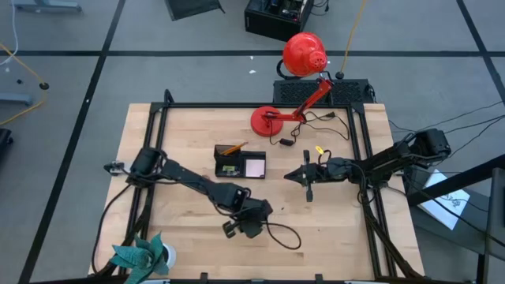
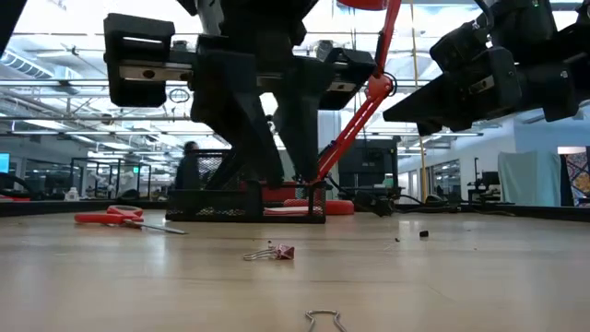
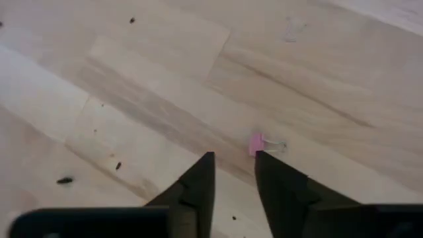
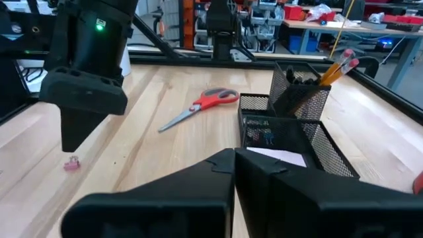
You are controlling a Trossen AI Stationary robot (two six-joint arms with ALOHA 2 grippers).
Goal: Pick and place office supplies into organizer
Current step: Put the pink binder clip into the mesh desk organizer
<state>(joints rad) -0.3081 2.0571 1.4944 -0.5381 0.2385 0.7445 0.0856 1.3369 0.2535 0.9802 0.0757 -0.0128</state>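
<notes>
A small pink binder clip [image 3: 257,144] lies on the wood near the table's near edge, also seen in the low view [image 2: 279,251]. My left gripper [image 3: 234,160] hangs open just above it and touches nothing; the clip sits just past one fingertip. The black mesh organizer [image 1: 240,162] stands mid-table with an orange pencil [image 4: 338,68] upright in its cup and the pale pink notepad [image 1: 255,167] in a tray. The red-handled scissors [image 4: 200,106] lie flat on the table, left of the organizer. My right gripper [image 4: 234,156] is shut, empty and raised to the organizer's right.
A red desk lamp [image 1: 304,55] stands with its base [image 1: 267,120] at the far side, its cable trailing right. A teal plant [image 1: 142,256] stands at the near left corner. A bare wire clip [image 2: 323,319] lies close to the near edge. A tiny yellow bit [image 1: 319,148] lies by the right arm.
</notes>
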